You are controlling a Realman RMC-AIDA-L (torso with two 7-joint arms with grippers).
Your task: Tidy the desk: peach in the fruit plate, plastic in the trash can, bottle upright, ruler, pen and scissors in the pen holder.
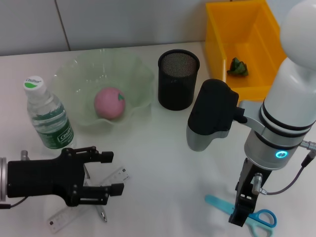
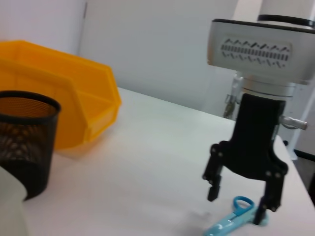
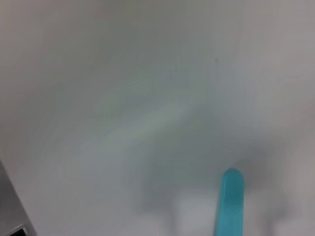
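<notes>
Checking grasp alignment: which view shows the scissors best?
Left wrist view: the scissors lie between the open right hand's fingers, handle ring visible. Head view partly hides them behind that hand. Right wrist view shows only a blurred blue tip.

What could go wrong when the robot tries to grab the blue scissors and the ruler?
The right end effector hangs open over the scissors, which lie flat on the table, so its fingers might slide off the thin handles. The left end effector hovers open over the ruler and pen lying together, so it might pinch both or push them apart. The bottle stands close behind that arm and might get bumped.
</notes>
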